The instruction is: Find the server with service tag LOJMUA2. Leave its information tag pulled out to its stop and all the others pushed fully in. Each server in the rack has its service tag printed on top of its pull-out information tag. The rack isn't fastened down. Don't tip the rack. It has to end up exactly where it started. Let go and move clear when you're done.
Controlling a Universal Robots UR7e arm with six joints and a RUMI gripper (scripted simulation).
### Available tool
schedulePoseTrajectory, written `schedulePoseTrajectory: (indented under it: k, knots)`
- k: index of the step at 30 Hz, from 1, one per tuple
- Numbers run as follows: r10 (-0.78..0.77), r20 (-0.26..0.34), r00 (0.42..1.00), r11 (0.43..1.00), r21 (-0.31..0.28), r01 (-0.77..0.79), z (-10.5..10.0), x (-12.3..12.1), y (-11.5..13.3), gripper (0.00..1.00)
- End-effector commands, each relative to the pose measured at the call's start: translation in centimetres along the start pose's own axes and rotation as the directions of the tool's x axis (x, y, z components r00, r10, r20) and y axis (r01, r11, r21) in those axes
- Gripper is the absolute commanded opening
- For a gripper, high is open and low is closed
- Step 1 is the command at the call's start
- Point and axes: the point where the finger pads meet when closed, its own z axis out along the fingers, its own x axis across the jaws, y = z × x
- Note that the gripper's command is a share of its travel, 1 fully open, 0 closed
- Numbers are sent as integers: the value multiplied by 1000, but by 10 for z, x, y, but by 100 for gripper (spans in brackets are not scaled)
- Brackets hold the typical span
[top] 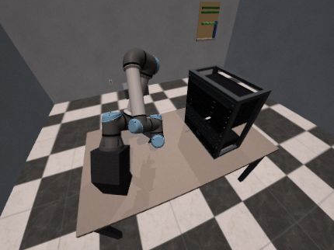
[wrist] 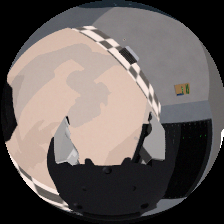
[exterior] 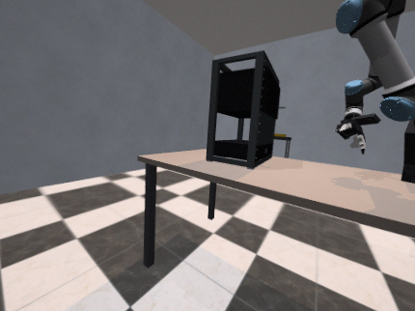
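A black open-frame server rack (top: 224, 109) stands on the right half of the tan table; it also shows in the exterior view (exterior: 242, 110). Its front face carries several dark servers. One small light tag (top: 208, 118) sticks out of the front about halfway up; its print is too small to read. My gripper (exterior: 356, 135) hangs open and empty above the table near the arm's base, well apart from the rack. In the wrist view both fingers are spread over bare table top, with the rack's edge (wrist: 192, 150) at the right.
The arm's black pedestal (top: 110, 169) stands on the table's left side. The table edge lies close behind the rack's right foot (top: 217, 155). A poster (top: 208, 20) hangs on the back wall. The floor is checkered.
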Motion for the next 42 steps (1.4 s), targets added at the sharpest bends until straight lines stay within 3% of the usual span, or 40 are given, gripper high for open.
schedulePoseTrajectory:
  k: [1,42]
  knots:
    - [-35,25,999,999,-11,35,-2,-5,5,100]
    - [-274,221,936,955,-52,292,-24,-34,41,100]
